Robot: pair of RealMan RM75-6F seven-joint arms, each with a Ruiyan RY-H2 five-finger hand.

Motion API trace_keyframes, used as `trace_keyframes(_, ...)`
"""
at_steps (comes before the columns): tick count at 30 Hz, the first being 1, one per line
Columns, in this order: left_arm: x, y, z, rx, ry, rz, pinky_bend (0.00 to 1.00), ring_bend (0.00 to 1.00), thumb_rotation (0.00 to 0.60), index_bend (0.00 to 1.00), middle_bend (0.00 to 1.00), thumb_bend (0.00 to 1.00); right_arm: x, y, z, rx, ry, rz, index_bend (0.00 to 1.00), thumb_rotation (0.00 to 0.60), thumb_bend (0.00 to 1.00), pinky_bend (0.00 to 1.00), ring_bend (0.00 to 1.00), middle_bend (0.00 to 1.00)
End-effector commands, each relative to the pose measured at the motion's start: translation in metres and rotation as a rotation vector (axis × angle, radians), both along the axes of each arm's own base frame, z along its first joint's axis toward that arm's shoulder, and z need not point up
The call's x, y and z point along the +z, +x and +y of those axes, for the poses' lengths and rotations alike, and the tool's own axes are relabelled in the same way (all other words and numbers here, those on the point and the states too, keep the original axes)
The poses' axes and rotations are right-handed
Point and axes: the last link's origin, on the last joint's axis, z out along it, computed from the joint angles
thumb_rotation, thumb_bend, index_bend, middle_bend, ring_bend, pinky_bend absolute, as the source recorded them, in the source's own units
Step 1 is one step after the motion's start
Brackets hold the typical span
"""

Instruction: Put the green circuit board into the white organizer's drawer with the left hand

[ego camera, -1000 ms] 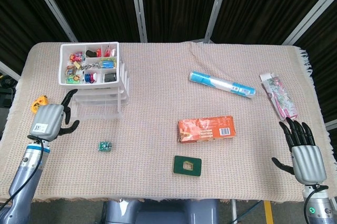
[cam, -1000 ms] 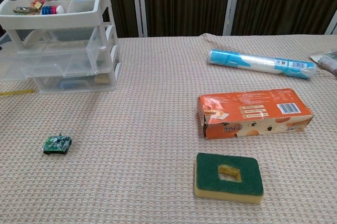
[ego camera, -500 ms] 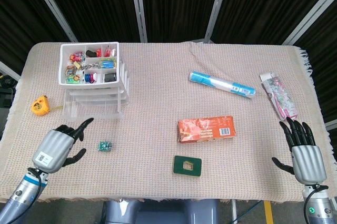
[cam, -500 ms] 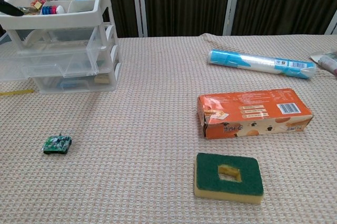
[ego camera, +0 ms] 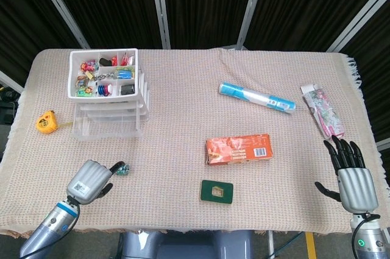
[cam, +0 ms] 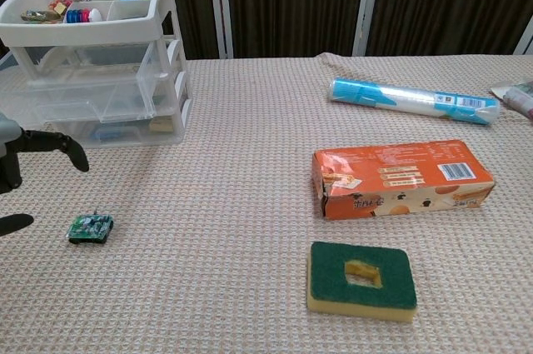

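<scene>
Early stage: your left hand [ego camera: 90,181] poised just beside green circuit board [cam: 90,228], fingers partly closed, holding nothing. Board flat on table cloth [ego camera: 183,119], well apart from white organizer [cam: 96,71]. Pickup, carry, drawer drop all remain. Right hand [ego camera: 351,173] idle, fingers wide.

A table under a beige woven cloth [ego camera: 183,106] carries a white plastic drawer organizer [ego camera: 108,94] near its far left corner, a small green circuit board [ego camera: 122,169] toward the near left, an orange cardboard box [ego camera: 238,149], and a green-topped yellow sponge [ego camera: 217,191] at the near edge.
</scene>
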Motion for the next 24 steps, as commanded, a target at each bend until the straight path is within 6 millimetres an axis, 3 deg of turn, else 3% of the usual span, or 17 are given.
trace_keyframes(1,-0.017,-0.003,0.014,0.031,-0.009,0.047,0.78,0.97,0.600,0.28,1.00,0.35,0.000,0.000,0.000,0.000,0.000,0.000,0.07,0.600,0.00,0.00,0.00,0.00)
trace_keyframes(7,-0.033,-0.008,0.029,0.087,-0.020,0.104,0.78,0.97,0.600,0.27,1.00,0.32,0.000,0.000,0.000,0.000,0.001,-0.002,0.07,0.600,0.00,0.00,0.00,0.00)
trace_keyframes(12,-0.046,-0.005,0.036,0.082,-0.015,0.131,0.78,0.97,0.600,0.29,1.00,0.19,0.000,0.000,0.000,0.003,0.000,-0.001,0.07,0.600,0.00,0.00,0.00,0.00)
trace_keyframes(24,-0.059,-0.006,0.042,0.101,0.011,0.178,0.78,0.97,0.600,0.33,1.00,0.18,0.000,0.000,0.000,0.004,0.001,-0.002,0.07,0.600,0.00,0.00,0.00,0.00)
